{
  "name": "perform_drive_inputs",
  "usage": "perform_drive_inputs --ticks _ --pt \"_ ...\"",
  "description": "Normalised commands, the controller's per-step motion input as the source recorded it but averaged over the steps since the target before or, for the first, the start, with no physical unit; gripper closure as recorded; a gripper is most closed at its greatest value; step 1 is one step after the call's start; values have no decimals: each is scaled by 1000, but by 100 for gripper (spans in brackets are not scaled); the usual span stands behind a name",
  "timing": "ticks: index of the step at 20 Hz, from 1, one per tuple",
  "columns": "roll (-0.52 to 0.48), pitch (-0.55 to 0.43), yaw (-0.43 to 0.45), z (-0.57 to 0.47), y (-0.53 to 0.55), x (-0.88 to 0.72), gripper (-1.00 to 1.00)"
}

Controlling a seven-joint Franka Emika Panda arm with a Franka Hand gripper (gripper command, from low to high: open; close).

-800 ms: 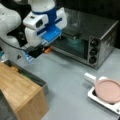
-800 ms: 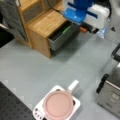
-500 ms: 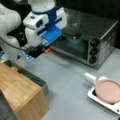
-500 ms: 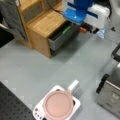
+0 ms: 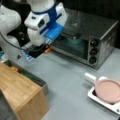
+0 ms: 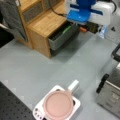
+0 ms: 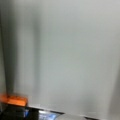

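Note:
My gripper (image 5: pixel 38 53) hangs below the white and blue wrist, high above the grey table in front of the toaster oven's (image 5: pixel 85 40) left end. A small orange piece (image 5: pixel 48 50) shows at the gripper's side, and also in a front view (image 6: pixel 83 29) and low on the left of the wrist view (image 7: pixel 14 100). In a front view the gripper (image 6: pixel 93 27) is beside the open drawer (image 6: pixel 62 36) of the wooden cabinet (image 6: pixel 42 23). The wrist view is mostly bare grey table (image 7: pixel 70 55). Nothing clearly sits between the fingers.
A pink pan (image 5: pixel 108 90) with a white handle rests on a small white stove (image 5: pixel 100 98) at a front view's right. It also appears at a front view's bottom (image 6: pixel 58 105). The wooden cabinet (image 5: pixel 20 95) fills the lower left. Something green lies in the drawer.

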Motion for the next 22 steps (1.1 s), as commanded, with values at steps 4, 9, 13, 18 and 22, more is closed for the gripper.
perform_drive_inputs --ticks 4,9,13,18,22 --pt "412 -18 -9 -93 261 -435 -100" --pt "350 -74 -58 -133 319 -407 -100" --pt "261 -136 -82 -194 397 -328 -100" --pt "222 -167 -93 -135 403 -214 -100" --pt "165 -181 -128 -49 367 -131 -100"
